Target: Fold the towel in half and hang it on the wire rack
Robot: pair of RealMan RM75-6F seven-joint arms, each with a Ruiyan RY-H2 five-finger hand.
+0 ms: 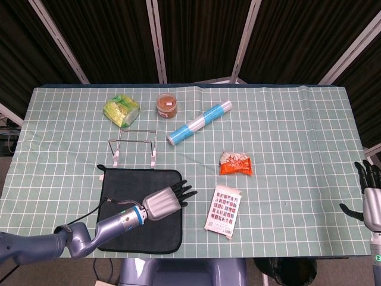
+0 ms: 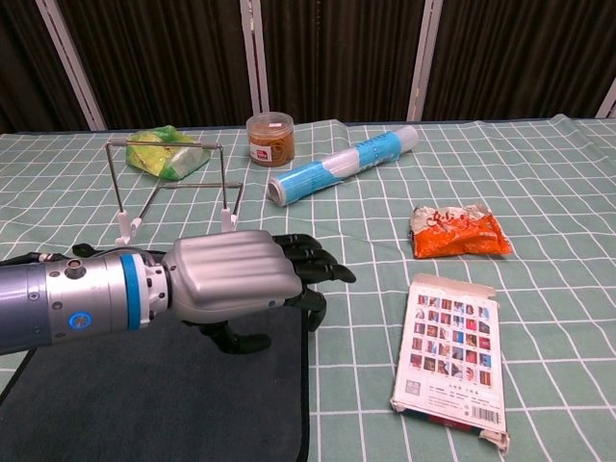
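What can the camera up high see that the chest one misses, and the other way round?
Only the head view shows the right hand at the table's right edge, and the whole dark towel. Only the chest view shows the left hand's fingers close up. Both show the left hand, wire rack, blue roll and orange packet.

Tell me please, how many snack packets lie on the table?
2: a green packet at the far left, beside the brown jar, and an orange packet near the middle, beyond the printed box.
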